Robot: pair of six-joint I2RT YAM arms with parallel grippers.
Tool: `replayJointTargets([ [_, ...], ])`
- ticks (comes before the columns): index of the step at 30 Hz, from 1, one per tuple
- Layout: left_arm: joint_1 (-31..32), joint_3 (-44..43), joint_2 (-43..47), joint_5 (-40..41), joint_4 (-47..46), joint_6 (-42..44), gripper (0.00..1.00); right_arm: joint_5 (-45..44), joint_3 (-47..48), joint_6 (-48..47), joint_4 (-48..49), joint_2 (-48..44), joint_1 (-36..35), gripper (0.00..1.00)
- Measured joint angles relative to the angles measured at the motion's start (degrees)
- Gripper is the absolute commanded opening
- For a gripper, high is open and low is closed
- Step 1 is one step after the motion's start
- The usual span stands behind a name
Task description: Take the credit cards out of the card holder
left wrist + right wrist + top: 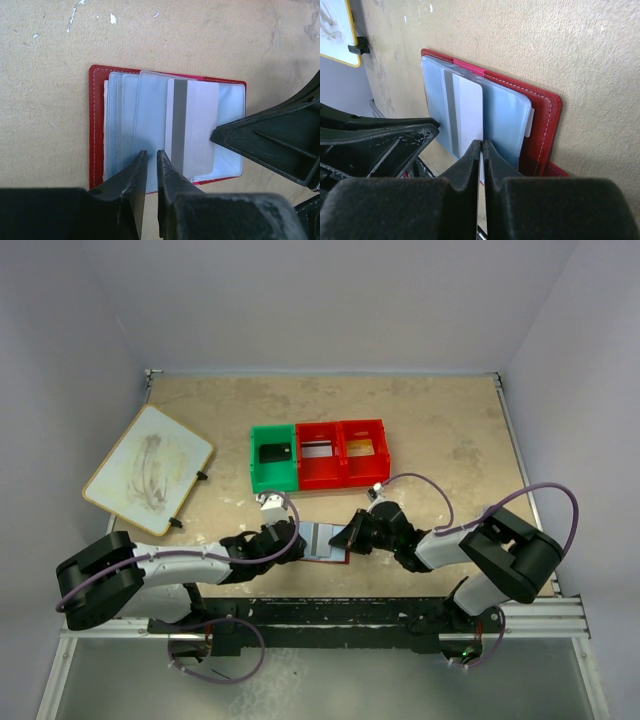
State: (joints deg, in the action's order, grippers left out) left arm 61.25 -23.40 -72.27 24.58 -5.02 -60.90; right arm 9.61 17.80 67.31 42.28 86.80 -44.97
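Pale grey walls [330, 300] enclose a scuffed tan tabletop [450, 420].

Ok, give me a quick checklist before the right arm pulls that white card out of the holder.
1. Right gripper shut on the white card at its edge: ok.
2. Card holder lying open and flat on the table: ok.
3. Left gripper pinning a sleeve to steady the holder: cannot tell; its jaws are nearly closed at the sleeve's near edge.
4. Card free of its sleeve: cannot tell.
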Motion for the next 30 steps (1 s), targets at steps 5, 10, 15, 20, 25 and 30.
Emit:
replayJointTargets([
  [5, 0.0, 0.4, 0.3, 0.1, -0.1, 0.0, 0.09, 0.1, 0.0, -0.4, 0.1, 0.0, 0.0, 0.10],
  [10, 0.0, 0.9, 0.8, 0.2, -0.6, -0.1, 0.07, 0.4, 0.1, -0.7, 0.2, 0.1, 0.0, 0.14],
  [15, 0.0, 1.0, 0.8, 0.3, -0.7, -0.2, 0.07, 0.5, 0.2, -0.9, 1.0, 0.4, 0.0, 0.20],
  [20, 0.0, 1.2, 0.8, 0.3, -0.9, -0.2, 0.05, 0.7, 1.6, -1.0, 2.0, 2.5, 0.0, 0.22],
  [25, 0.0, 1.2, 0.8, 0.3, -0.9, -0.2, 0.05, 1.0, 1.8, -0.7, 3.6, 3.9, 0.0, 0.02],
  [30, 0.0, 1.2, 0.8, 0.5, -0.9, -0.5, 0.04, 1.6, 0.7, 0.7, 5.3, 2.6, 0.0, 0.00],
])
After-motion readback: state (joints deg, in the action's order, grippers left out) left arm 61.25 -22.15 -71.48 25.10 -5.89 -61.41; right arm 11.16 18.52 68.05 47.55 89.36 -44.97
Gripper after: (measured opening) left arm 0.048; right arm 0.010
